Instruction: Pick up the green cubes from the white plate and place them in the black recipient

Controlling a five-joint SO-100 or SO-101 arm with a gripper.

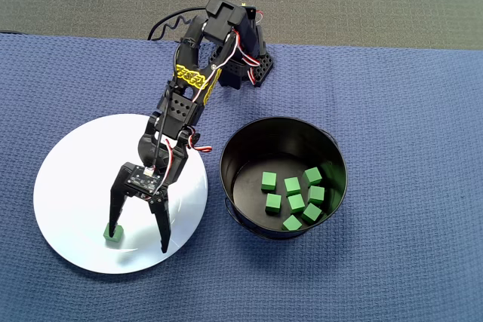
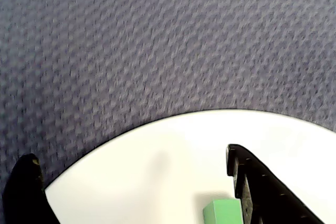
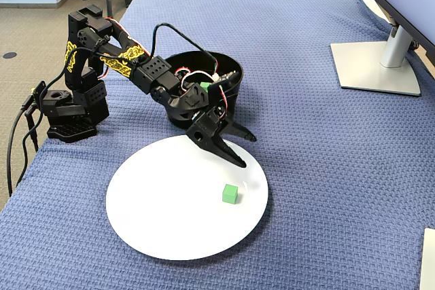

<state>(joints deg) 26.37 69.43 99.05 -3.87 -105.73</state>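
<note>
One green cube (image 1: 112,232) lies on the white plate (image 1: 75,179) near its front edge. My gripper (image 1: 138,237) hangs open over the plate, and its left finger tip is right at the cube in the overhead view. In the wrist view the cube (image 2: 223,212) sits just inside the right finger, on the plate (image 2: 157,171), with the gripper (image 2: 131,153) wide open. In the fixed view the gripper (image 3: 246,151) is a little above the cube (image 3: 230,194) and the plate (image 3: 163,215). The black recipient (image 1: 249,141) holds several green cubes (image 1: 290,184); it stands behind the arm in the fixed view (image 3: 233,79).
A blue woven cloth (image 1: 392,111) covers the table. The arm's base (image 3: 68,110) stands at the table's left edge in the fixed view. A monitor stand (image 3: 374,66) is at the far right. The pot stands close beside the plate.
</note>
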